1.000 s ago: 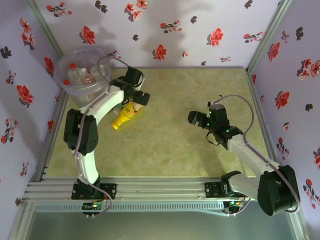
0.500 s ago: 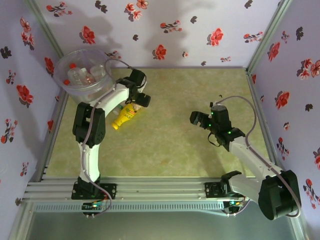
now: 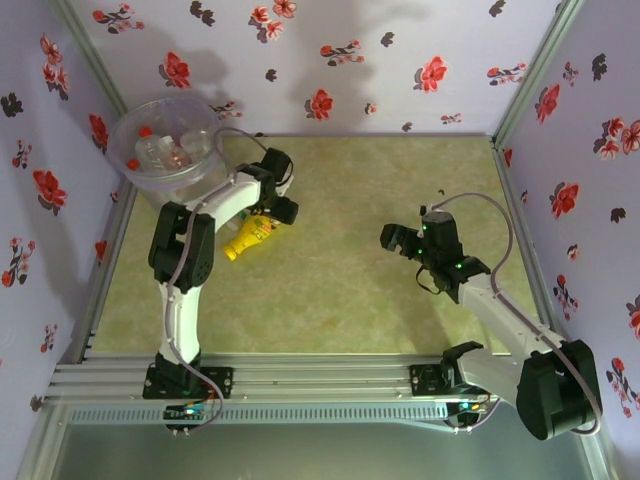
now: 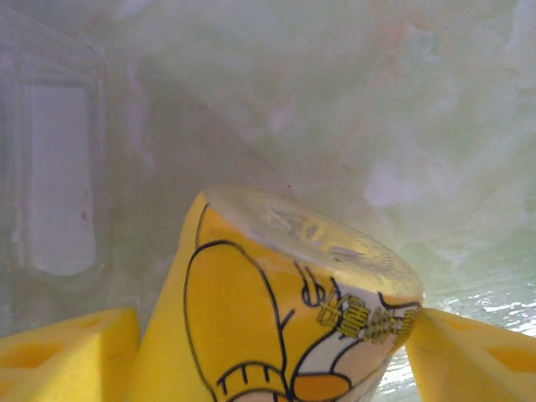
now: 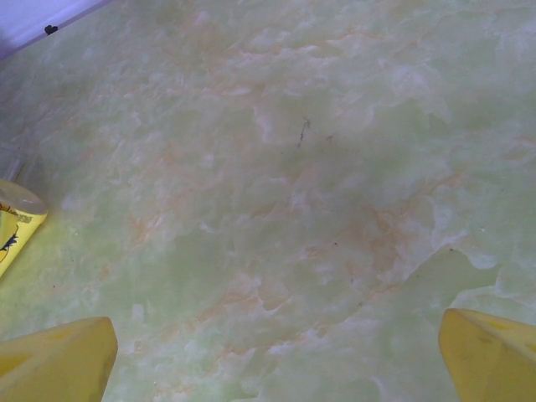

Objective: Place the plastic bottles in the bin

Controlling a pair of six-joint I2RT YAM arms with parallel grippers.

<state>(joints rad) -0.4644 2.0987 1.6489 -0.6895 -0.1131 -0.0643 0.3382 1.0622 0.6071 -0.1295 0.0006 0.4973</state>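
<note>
At far left stands the clear bin (image 3: 150, 188) with several small bottles (image 3: 160, 150) inside. Just right of it a yellow bottle (image 3: 250, 235) lies on the green table (image 3: 340, 290), its base end between the fingers of the left gripper (image 3: 275, 208). The wrist camera shows the yellow pads (image 4: 473, 356) close against both sides of the bottle; whether they grip it yet cannot be told. A second ago these jaws stood wider. Further right, the right gripper (image 3: 397, 238) hangs wide open over the table, holding nothing, hardly moved.
</note>
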